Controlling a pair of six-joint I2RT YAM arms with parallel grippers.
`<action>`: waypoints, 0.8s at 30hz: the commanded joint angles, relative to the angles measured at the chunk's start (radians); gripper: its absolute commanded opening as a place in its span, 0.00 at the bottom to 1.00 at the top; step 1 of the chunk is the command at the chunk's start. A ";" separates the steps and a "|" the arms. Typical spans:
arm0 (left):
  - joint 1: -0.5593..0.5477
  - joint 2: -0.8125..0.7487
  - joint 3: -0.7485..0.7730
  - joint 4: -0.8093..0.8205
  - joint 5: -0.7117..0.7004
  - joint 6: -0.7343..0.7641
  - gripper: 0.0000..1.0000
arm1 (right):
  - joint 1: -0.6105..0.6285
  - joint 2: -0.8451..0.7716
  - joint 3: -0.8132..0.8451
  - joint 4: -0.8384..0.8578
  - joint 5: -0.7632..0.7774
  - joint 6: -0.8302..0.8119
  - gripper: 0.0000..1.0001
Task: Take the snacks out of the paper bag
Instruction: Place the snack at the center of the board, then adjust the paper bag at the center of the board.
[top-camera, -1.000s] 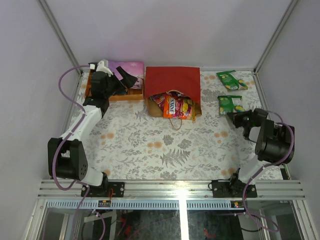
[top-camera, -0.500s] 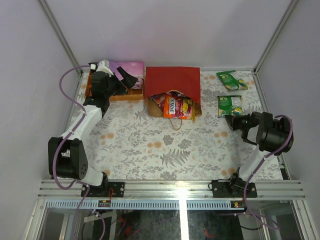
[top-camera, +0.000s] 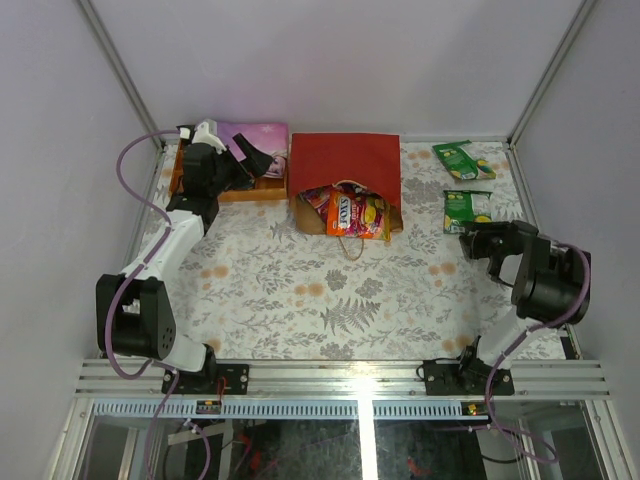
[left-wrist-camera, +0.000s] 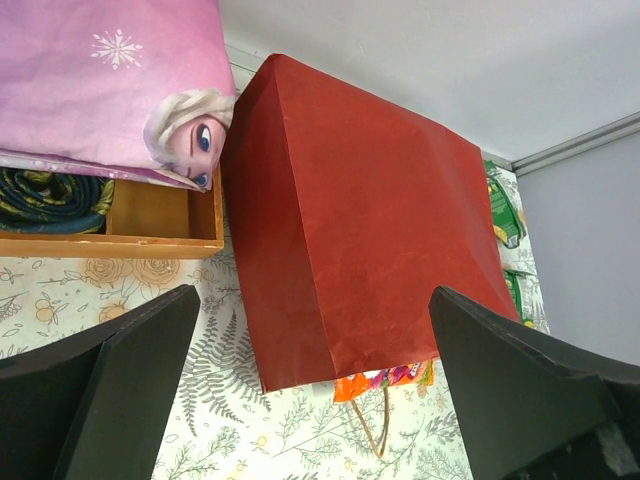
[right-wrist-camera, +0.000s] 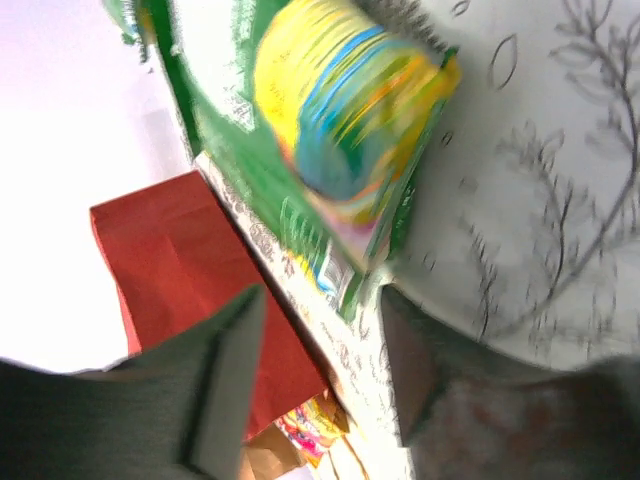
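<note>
1. Pale grey walls and an aluminium frame enclose the desk (top-camera: 330, 300), which carries a grey floral-print cover.
2. Paper bag (top-camera: 345, 160): it lies flat on its side at the upper centre of the overhead view. It is red outside and brown kraft at the mouth, which faces the bottom of the frame. A thin loop handle trails onto the desk.
3. Snacks (top-camera: 368, 215): glossy pink, yellow and orange packets crowd the bag mouth, partly inside. The orange packet (top-camera: 343, 212) reads "FOXS".
4. Far green packet (top-camera: 463, 160) lies at the upper right corner. Near green packet (top-camera: 467, 208) lies just below it. Both are outside the bag. Their print is illegible, and the wrist view shows only a blurred yellow-and-blue graphic.
5. Right fingers (top-camera: 470, 240): just below the near green packet, partly parted, gripping nothing. The packet lies flat ahead of the tips.
6. Left fingers (top-camera: 262, 162): at the upper left beside the bag's left edge, spread wide, with nothing held.
7. Wooden box (left-wrist-camera: 160, 225): at the upper left, holding a pink cloth (left-wrist-camera: 100, 80) printed with a cartoon blonde face and a snowflake.
</note>
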 joint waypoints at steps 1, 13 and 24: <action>0.010 -0.016 0.017 -0.007 -0.032 0.036 1.00 | -0.002 -0.256 -0.019 -0.245 0.162 -0.113 0.66; -0.126 -0.003 -0.206 0.232 -0.263 -0.070 1.00 | 0.291 -0.546 -0.002 -0.409 0.263 -0.356 0.86; -0.393 0.200 -0.429 0.791 -0.567 0.037 1.00 | 0.514 -0.119 0.009 0.389 0.245 -0.556 0.99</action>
